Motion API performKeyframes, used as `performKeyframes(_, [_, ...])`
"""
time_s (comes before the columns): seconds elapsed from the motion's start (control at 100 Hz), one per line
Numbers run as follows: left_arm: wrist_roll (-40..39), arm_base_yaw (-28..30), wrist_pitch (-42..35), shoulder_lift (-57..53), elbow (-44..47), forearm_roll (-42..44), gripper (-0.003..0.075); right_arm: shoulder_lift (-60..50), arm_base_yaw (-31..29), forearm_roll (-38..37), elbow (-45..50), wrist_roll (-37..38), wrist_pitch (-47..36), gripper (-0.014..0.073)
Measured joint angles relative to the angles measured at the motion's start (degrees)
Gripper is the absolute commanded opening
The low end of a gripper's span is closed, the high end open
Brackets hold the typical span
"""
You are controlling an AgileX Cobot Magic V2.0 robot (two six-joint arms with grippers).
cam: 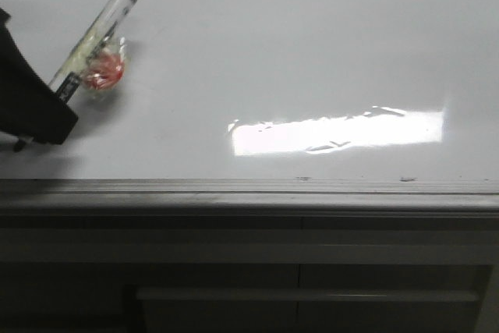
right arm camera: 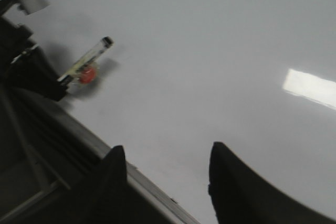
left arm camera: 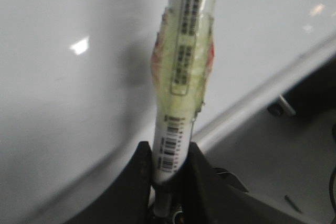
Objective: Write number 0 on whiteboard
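Observation:
The whiteboard (cam: 312,52) is a large glossy white flat board with a grey edge rail along its near side. I see no drawn loop on it in any view. My left gripper (cam: 64,93) at the far left is shut on a marker (cam: 97,37), a clear tube wrapped in yellowish and red tape, black back end pointing up and writing tip down toward the board. In the left wrist view the marker (left arm camera: 181,77) stands between the black fingers (left arm camera: 139,177). My right gripper (right arm camera: 167,153) is open and empty over the board's edge rail. The marker also shows in the right wrist view (right arm camera: 86,61).
A bright rectangular light reflection (cam: 335,132) lies on the board near the rail. Dark cabinet fronts (cam: 249,286) stand below the rail (cam: 249,189). The left arm's dark body (right arm camera: 26,61) shows at the side of the right wrist view.

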Motion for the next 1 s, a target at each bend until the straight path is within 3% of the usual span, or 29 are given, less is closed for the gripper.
performKeyframes(0.11, [9.57, -5.03, 1.86, -5.21, -1.86, 0.89, -0.0020, 5.34, 3.07, 4.45, -2.44, -6.85, 0.75, 0.0309])
performKeyframes(0.27, [17.86, -11.41, 2.01, -11.60, -3.25, 4.80, -0.0020, 13.26, 11.54, 3.21, -6.63, -9.43, 0.75, 0.0309])
performKeyframes(0.49, [19.24, -14.37, 2.21, -15.01, -3.45, 10.71, -0.0020, 24.56, 26.90, -4.41, -11.82, -9.62, -1.09, 0.0322])
performKeyframes(0.67, [19.37, -14.37, 4.62, -15.10, -3.44, 12.87, -0.0020, 31.82, 37.39, -6.66, -14.06, -9.75, -14.09, 0.0398])
performKeyframes(0.8, [19.37, -14.37, 5.51, -15.10, -3.44, 13.26, -0.0020, 36.03, 41.52, -6.66, -15.38, -9.93, -19.72, 0.0397])
performKeyframes(1.0, [19.49, -14.37, 5.99, -15.10, -3.44, 13.86, -0.0020, 42.03, 44.20, -6.54, -16.27, -9.95, -20.97, 0.0397])
